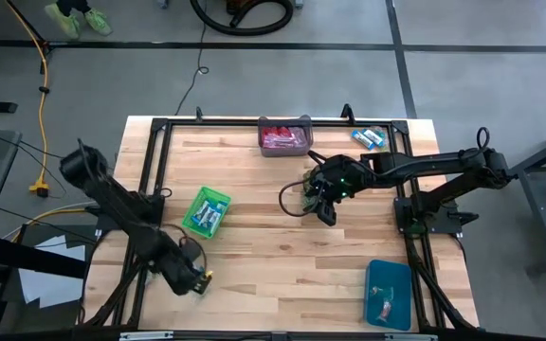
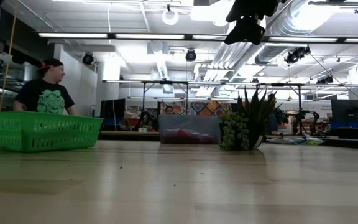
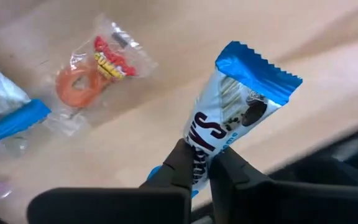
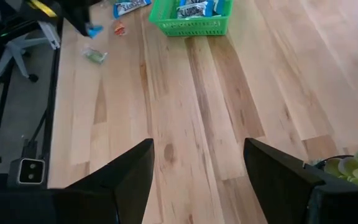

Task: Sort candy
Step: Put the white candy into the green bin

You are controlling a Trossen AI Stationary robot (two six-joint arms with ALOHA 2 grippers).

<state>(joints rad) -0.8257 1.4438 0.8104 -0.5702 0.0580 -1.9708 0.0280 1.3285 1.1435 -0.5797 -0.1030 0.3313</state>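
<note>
My left gripper [image 1: 200,282] is near the table's front left corner, shut on a blue-and-white candy [image 3: 241,102]. Under it on the wood lie an orange ring candy in a clear wrapper [image 3: 95,71] and another blue-and-white candy [image 3: 5,115]. The green basket [image 1: 206,211] holds blue-and-white candies. Red candies fill the clear bin [image 1: 284,138] at the far edge. My right gripper [image 1: 325,206] hangs open over the table's middle, beside the small green plant [image 2: 244,124], with nothing between its fingers [image 4: 135,174]. My left gripper pinches one end of the blue-and-white candy [image 3: 199,152] between its two fingers. The fingers come steeply from above. The rest of the wrapper sticks out past the fingertips, its crimped blue end [image 3: 257,68] farthest from them, and it looks lifted off the wood.
A blue bin [image 1: 389,292] with a few candies stands at the front right. Loose blue-and-white candies [image 1: 369,137] lie at the far right corner. A greenish candy [image 4: 95,56] lies near the left gripper. A person stands beyond the table in the low view.
</note>
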